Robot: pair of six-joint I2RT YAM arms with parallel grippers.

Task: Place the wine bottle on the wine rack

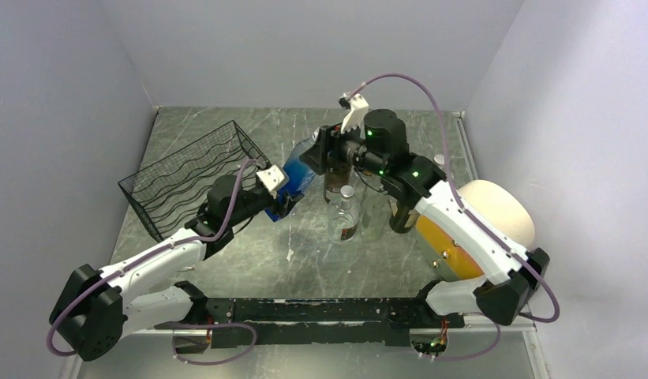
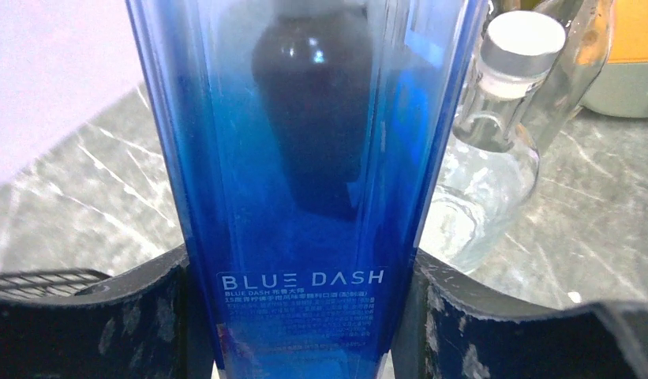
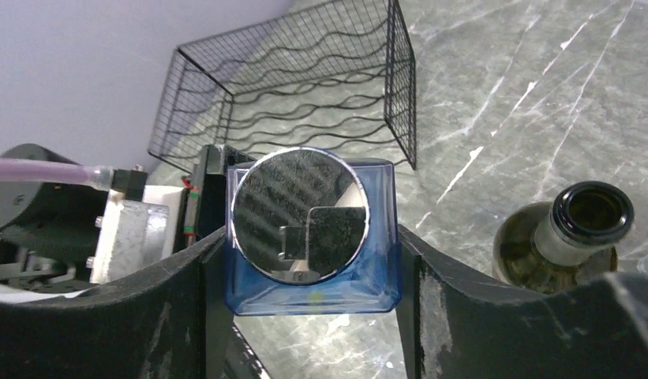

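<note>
Left end effector [image 2: 301,316]: clamped on blue wine bottle [image 2: 305,158].
Right end effector [image 3: 311,276]: releasing its silver-capped end.
Nearby: wine rack [image 1: 190,178], clear bottle [image 1: 344,213].

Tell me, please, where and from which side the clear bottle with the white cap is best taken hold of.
Probably the narrow neck under the cap, from above: the clear bottle stands upright, and another bottle crowds its round body.

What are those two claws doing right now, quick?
Left gripper: closed on the Blue Dash bottle, around its body.
Right gripper: letting go of the same bottle, at its capped top.
</note>
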